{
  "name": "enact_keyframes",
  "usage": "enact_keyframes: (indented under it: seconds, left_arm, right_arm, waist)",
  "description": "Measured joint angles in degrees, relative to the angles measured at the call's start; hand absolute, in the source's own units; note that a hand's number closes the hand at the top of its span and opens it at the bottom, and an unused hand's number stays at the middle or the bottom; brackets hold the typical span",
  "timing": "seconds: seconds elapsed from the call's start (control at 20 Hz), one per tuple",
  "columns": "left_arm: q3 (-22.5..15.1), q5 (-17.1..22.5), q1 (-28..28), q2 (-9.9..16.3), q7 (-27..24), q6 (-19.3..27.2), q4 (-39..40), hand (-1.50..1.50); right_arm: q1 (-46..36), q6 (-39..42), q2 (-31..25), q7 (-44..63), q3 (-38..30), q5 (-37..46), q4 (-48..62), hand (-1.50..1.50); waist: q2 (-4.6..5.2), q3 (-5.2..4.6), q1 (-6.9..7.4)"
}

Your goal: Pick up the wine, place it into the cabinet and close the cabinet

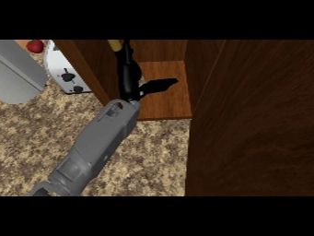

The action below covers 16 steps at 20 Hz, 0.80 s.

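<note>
- The wine bottle (123, 55) stands dark and slim inside the open cabinet, its yellowish neck reaching to the top of the view, close beside the cabinet's left wall.
- A black hand (129, 83) is against the bottle's lower part, and hand and bottle are both so dark that they merge; whether the fingers curl round the bottle or lie straight I cannot tell.
- Which hand this is the view does not settle: the grey forearm (95, 147) comes up from the lower left edge and slants toward the cabinet opening.
- A black finger or thumb sticks out over the shelf on the hand's right side.
- The cabinet shelf (166, 97) is warm orange-brown wood, its front edge just above the counter.
- The cabinet's left side panel (88, 64) is darker brown and runs diagonally from the top of the view down to the hand.
- The cabinet door (261, 120) is swung open and fills the right side of the view as a broad dark-brown plank with visible grain.
- The counter (30, 143) is speckled beige-and-brown stone and spreads across the lower left.
- A white toaster (65, 73) with dark knobs sits on the counter left of the cabinet.
- A grey curved object (9, 69), unidentifiable, occupies the upper left corner.
- A small red item (35, 45) shows at the top, between the grey object and the toaster.
</note>
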Motion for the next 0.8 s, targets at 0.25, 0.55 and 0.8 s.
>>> enact_keyframes:
  seconds: [0.25,0.55,0.8]
  left_arm:
    - [-2.71,2.36,3.98,0.01,-1.18,-2.13,-5.76,-1.50]
    - [-6.38,1.09,9.93,0.35,0.83,-4.31,-15.57,-1.50]
    - [-9.88,0.13,16.78,1.43,4.30,-4.85,-27.95,-1.50]
  right_arm:
    - [0.45,-0.68,-0.44,-0.33,-0.18,0.29,-0.18,-1.50]
    - [0.04,-2.44,-0.44,0.08,0.86,0.99,-0.48,-1.50]
    - [-0.49,-4.22,-0.29,0.49,1.67,1.78,-0.53,-1.50]
  waist:
    - [-0.33,0.05,1.06]
    - [-0.70,0.06,2.34]
    - [-0.88,0.07,3.07]
